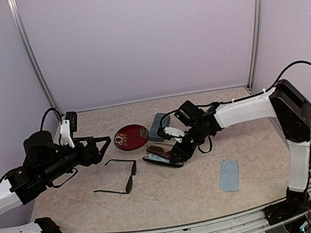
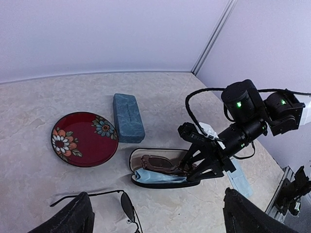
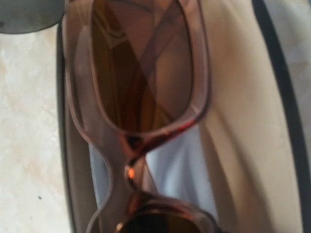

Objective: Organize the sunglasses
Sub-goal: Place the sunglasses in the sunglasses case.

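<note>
Your left pincer [image 1: 104, 148], spread wide, is the nearer one: the thin black sunglasses [image 1: 121, 178] lie just beside it toward the near edge, while the right pincer is about half open.

Two pairs of sunglasses were out there: a thin black-framed pair [image 2: 128, 207] and a reddish-brown pair [image 2: 165, 165]. Two cases as well, one black oval case [image 2: 160, 184] and one blue-grey rectangular case [image 2: 128, 117]. One red floral plate [image 2: 83, 139]. And two pale blue cloths: a tucked cloth [image 2: 155, 176] in the oval case and a loose cloth [image 1: 229, 175].
</note>
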